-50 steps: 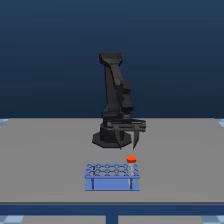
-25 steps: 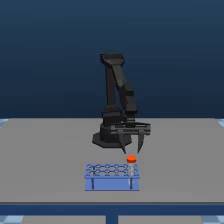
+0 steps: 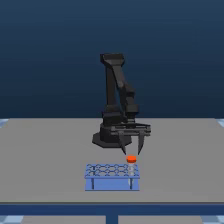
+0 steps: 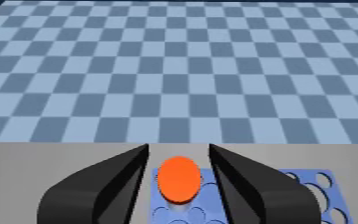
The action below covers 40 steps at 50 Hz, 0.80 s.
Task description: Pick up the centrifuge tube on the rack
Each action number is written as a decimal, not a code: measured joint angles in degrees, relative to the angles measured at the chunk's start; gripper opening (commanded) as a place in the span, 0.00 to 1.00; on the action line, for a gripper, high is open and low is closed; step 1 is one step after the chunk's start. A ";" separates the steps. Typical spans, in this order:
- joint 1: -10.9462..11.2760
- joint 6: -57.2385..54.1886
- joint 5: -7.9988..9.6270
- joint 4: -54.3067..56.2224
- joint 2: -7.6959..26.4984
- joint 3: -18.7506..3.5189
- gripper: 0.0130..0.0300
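The centrifuge tube (image 3: pixel 131 165) stands up straight in the rack (image 3: pixel 112 177), in a hole near the rack's end on the exterior view's right; its round orange cap sticks up above the blue top, and the thin pale part below is hard to see; in the wrist view the centrifuge tube (image 4: pixel 179 179) shows as an orange oval right in the middle, between the two dark fingers (image 4: pixel 113 185).

The claw (image 3: pixel 131 149) hangs just above the cap, pointing down; its two fingers are spread apart, one on each side of the cap, with a little gap on both sides; they do not touch the cap and the claw holds nothing; in the wrist view the claw (image 4: pixel 179 150) is open only a bit wider than the cap.

The rack is low and blue, with rows of round holes on top and dark posts at the front; it sits on a flat grey table (image 3: pixel 45 160); the black arm (image 3: pixel 119 100) rises from its base behind the rack; a checked blue floor (image 4: pixel 175 65) lies past the table's edge.
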 measured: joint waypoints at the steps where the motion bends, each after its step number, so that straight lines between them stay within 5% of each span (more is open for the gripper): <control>1: -0.01 0.34 -0.02 -0.32 0.01 0.07 1.00; 40: -0.02 17.79 -2.15 -17.63 3.48 2.20 1.00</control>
